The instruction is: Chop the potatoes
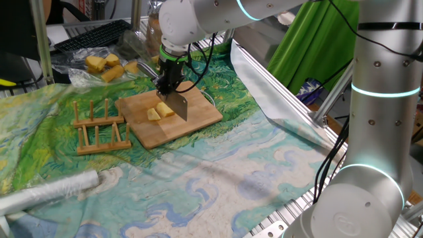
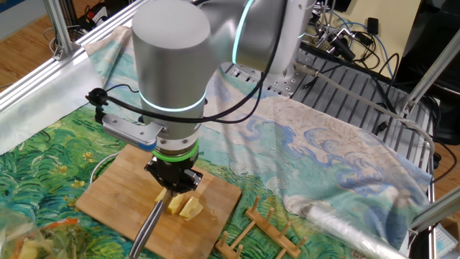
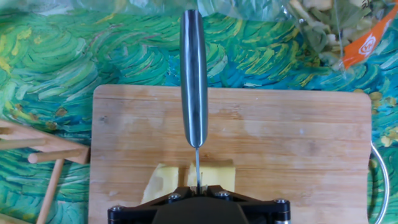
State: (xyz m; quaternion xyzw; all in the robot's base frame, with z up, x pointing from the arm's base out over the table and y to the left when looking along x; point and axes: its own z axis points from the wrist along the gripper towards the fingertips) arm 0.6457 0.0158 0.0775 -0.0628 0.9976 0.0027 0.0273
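Lying near the middle of the rectangular pale wooden cutting board (image 3: pixel 280 143), the peeled pale-yellow potato pieces (image 3: pixel 214 174) are two blocky chunks side by side. The black pincer (image 1: pixel 168 86), closed tight, grips a steel cleaver (image 1: pixel 180 104), blade down over one of them. A wooden peg rack (image 1: pixel 99 129) sits beside the board.

Green curtain (image 1: pixel 324 39), aluminium frame rails (image 1: pixel 334 89), wooden floor (image 2: pixel 25 32) beyond table

Arm bent over, hand (image 1: pixel 170 84) pointing down, clamped shut
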